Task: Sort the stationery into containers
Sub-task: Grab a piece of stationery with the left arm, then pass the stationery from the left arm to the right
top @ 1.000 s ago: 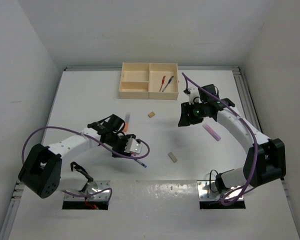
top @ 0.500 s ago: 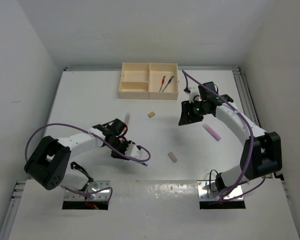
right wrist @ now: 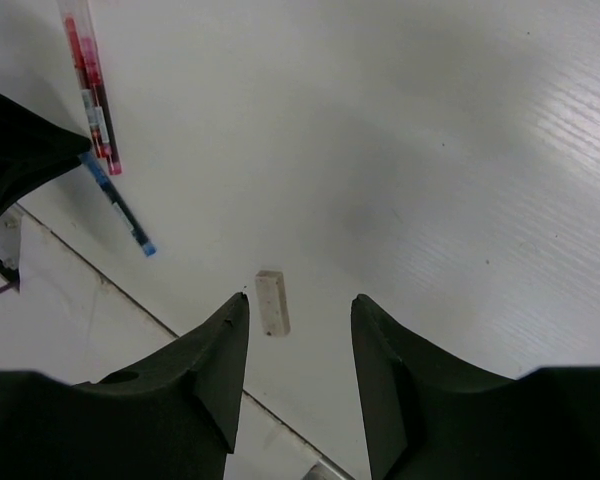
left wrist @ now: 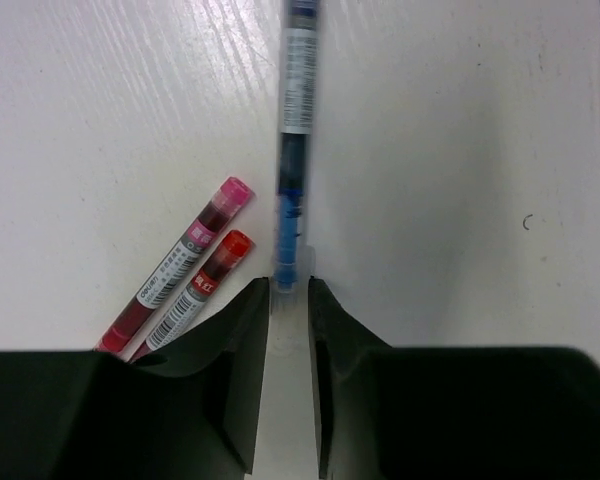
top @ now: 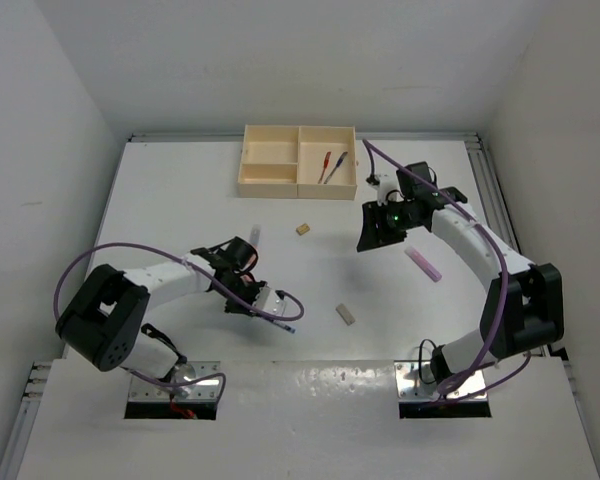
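A blue pen [left wrist: 292, 150] lies on the white table, its clear near end pinched between the tips of my left gripper [left wrist: 288, 287], whose jaws stand narrowly apart around it. In the top view that gripper [top: 250, 295] is low at centre-left with the blue pen [top: 283, 322] sticking out to its right. Two red pens [left wrist: 185, 275] lie side by side just left of the fingers. My right gripper [right wrist: 298, 300] hangs open above the table, the beige-grey eraser block [right wrist: 271, 302] far below between its fingertips. The cream tray [top: 298, 186] holds two pens [top: 330, 166] in its large compartment.
A tiny tan block [top: 303, 229] lies in front of the tray. A pale pink stick [top: 423, 263] lies under the right forearm. The eraser block [top: 346, 314] is near the front edge. Purple cables loop beside both arms.
My left gripper has come down a little, ending on the blue pen's end; the pen looks blurred. The right arm has hardly moved.
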`<state>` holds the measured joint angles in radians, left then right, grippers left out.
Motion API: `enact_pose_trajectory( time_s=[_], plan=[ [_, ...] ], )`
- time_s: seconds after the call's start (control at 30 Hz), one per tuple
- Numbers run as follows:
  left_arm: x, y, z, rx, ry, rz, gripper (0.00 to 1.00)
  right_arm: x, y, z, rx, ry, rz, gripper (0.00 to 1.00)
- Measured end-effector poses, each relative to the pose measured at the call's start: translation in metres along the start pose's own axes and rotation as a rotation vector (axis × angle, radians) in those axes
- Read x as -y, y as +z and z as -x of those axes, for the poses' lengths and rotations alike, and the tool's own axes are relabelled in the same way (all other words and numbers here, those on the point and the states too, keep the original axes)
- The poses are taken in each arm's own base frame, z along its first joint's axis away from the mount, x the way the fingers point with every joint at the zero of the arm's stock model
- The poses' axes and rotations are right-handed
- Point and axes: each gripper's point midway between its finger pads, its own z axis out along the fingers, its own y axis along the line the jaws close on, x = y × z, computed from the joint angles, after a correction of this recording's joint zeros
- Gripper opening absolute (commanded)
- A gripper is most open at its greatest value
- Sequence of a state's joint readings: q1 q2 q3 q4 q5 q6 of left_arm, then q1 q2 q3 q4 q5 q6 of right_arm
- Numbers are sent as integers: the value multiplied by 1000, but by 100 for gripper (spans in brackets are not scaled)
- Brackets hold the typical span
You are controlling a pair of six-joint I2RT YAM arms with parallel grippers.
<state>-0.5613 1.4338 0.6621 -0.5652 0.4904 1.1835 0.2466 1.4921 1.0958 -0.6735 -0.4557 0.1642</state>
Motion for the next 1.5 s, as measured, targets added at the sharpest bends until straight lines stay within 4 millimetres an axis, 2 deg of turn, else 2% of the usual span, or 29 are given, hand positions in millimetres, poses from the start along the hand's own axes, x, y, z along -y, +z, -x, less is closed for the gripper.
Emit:
enact_pose_trajectory(
  time_s=[0.1, 0.2, 0.37, 0.43, 0.47, 0.53, 0.63, 0.73, 0.83, 1.1, 1.37, 1.5],
  plan=[
    [1, 0, 2, 0, 15, 0, 18, -7, -1, -3, -34, -38, 24, 44],
    [6, -3, 6, -9, 51, 13, 14, -22, 0, -3, -83, -89, 75, 45],
    [9, -26, 33, 20, 131, 62, 11, -55, 0, -1, -166, -150, 199, 52],
    [1, -41, 49, 37, 150, 94, 11, -71, 0, -2, -193, -169, 252, 57],
    [-6, -49, 57, 46, 158, 116, 11, -78, 0, -2, -206, -177, 275, 62],
    [-23, -66, 76, 73, 169, 169, 11, -96, 1, -7, -236, -197, 323, 66],
    [-42, -87, 103, 118, 179, 233, 11, -122, 2, -18, -290, -222, 397, 66],
    [-46, -93, 119, 144, 189, 253, 11, -145, 2, -26, -324, -243, 464, 66],
    [-43, -90, 123, 141, 187, 245, 11, -161, -1, -36, -358, -247, 510, 65],
    [-48, -88, 123, 126, 164, 265, 11, -179, 3, -54, -433, -239, 562, 60],
    [-56, -94, 127, 124, 164, 292, 11, -177, 23, -68, -514, -209, 553, 54],
    [-56, -94, 127, 121, 162, 293, 11, -174, 29, -71, -537, -190, 542, 54]
  ],
)
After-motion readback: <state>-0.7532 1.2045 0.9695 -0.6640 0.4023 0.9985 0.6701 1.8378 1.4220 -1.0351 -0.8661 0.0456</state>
